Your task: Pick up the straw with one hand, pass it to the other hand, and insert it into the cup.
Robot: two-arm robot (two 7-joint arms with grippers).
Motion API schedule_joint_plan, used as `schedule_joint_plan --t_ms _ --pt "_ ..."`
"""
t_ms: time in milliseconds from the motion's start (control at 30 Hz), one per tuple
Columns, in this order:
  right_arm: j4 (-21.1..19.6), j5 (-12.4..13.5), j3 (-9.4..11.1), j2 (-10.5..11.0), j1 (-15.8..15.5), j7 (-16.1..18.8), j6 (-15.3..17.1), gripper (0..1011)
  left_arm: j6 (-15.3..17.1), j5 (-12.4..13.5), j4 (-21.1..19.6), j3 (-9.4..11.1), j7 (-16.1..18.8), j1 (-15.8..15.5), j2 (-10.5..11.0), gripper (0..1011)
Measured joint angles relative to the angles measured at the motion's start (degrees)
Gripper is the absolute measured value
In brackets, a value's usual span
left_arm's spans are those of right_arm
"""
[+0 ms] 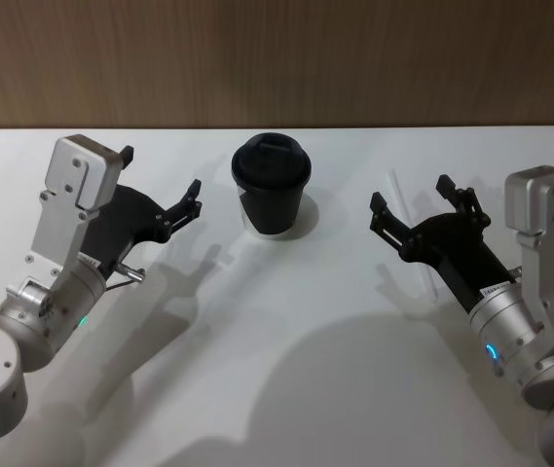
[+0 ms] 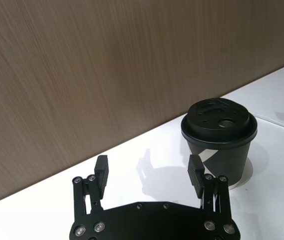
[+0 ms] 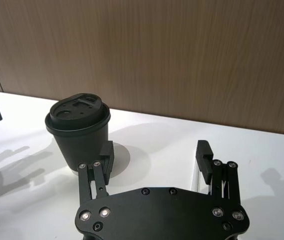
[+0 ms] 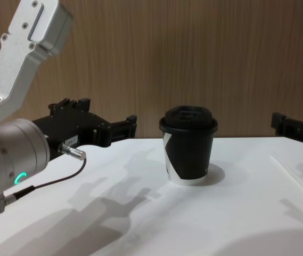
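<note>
The small black paper cup with a white angular patch and black plastic lid [image 1: 272,185] is stood upright on the white table [image 1: 286,389] between the two arms, within reach of either. The thin white straw [image 3: 194,176] is seen lying flat on the table just under the right end effector [image 1: 411,193]. Its jaws are spread wide and empty, judged ready for the pick. The left end effector [image 1: 161,170] is held wide open and empty beside the cup, probably to receive the handover.
</note>
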Motion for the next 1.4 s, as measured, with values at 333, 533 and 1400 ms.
schedule_joint_plan --t_ms 333,533,1400 --pt "0.0 0.0 0.0 0.0 0.0 0.0 0.0 1001 0.0 0.0 0.0 0.0 0.0 0.0 0.0 1000" --pt "0.0 0.0 0.0 0.0 0.0 0.0 0.0 1001 0.0 0.0 0.0 0.0 0.0 0.0 0.0 1000" --pt "0.0 0.0 0.0 0.0 0.0 0.0 0.0 1001 0.0 0.0 0.0 0.0 0.0 0.0 0.0 1000"
